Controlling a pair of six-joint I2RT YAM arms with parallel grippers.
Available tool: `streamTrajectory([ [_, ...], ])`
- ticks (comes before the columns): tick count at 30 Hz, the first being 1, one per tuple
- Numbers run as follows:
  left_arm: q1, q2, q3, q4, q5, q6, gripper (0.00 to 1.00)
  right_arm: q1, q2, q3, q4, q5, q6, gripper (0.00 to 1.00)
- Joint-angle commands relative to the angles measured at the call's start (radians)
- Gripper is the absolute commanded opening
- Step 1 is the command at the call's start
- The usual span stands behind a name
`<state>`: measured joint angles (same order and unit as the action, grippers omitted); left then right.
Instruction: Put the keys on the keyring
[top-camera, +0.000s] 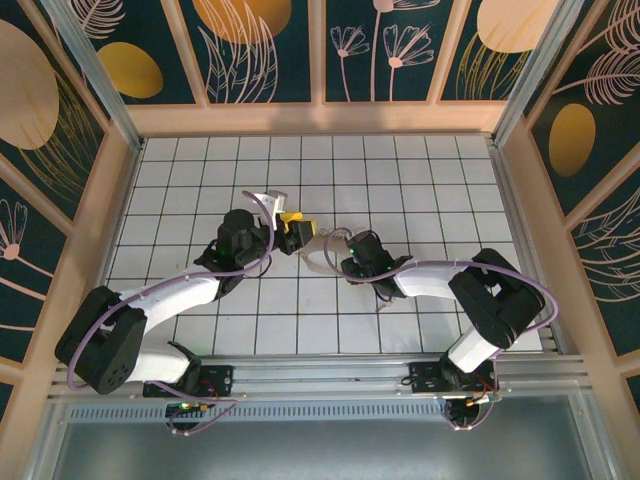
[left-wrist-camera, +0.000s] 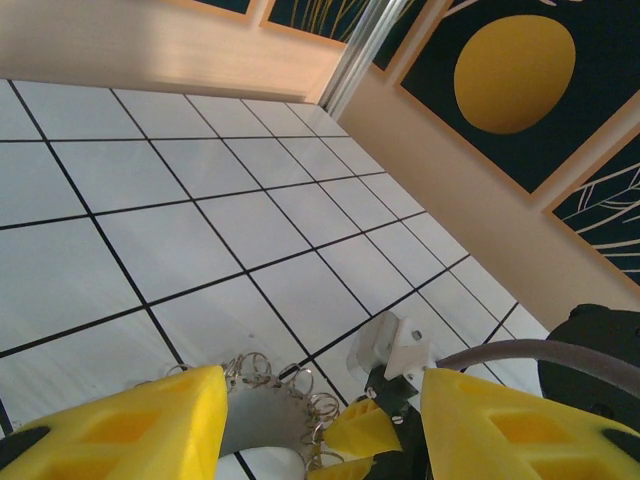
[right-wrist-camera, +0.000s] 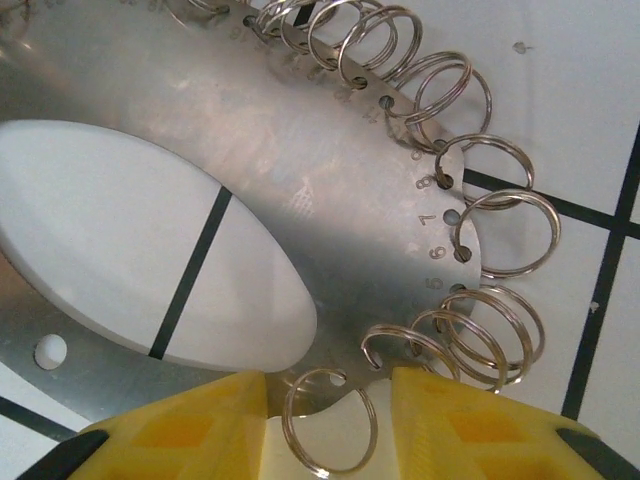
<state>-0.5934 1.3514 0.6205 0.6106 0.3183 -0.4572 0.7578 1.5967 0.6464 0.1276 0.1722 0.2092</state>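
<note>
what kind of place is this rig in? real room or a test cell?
Most likely a purpose-built robot test cell, not a real room: a white floor with a black tile grid, walls of framed dark panels with gold plant prints, and an aluminium rail along the near edge.

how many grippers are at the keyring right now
1. The left gripper is well above the keyring, with its fingers open; the right gripper straddles one small split ring on the keyring's edge. None looks hidden.
</note>
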Motion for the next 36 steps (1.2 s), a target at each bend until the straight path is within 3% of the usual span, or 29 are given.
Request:
streamTrajectory([
  [1,0.007,0.002,0.029,0.044,0.020,-0.001,0.54,0.014,0.010,0.031,-0.033,0.080,-0.024,0.38],
  [17,0.007,0.006,0.028,0.051,0.027,-0.005,0.55,0.024,0.024,0.039,-0.041,0.118,-0.037,0.25],
  [25,0.007,0.009,0.032,0.055,0.031,-0.006,0.55,0.029,0.011,0.040,-0.046,0.103,-0.045,0.06],
  [36,0.007,0.015,0.035,0.057,0.036,-0.008,0.55,0.026,-0.012,0.051,-0.053,0.082,-0.042,0.00],
])
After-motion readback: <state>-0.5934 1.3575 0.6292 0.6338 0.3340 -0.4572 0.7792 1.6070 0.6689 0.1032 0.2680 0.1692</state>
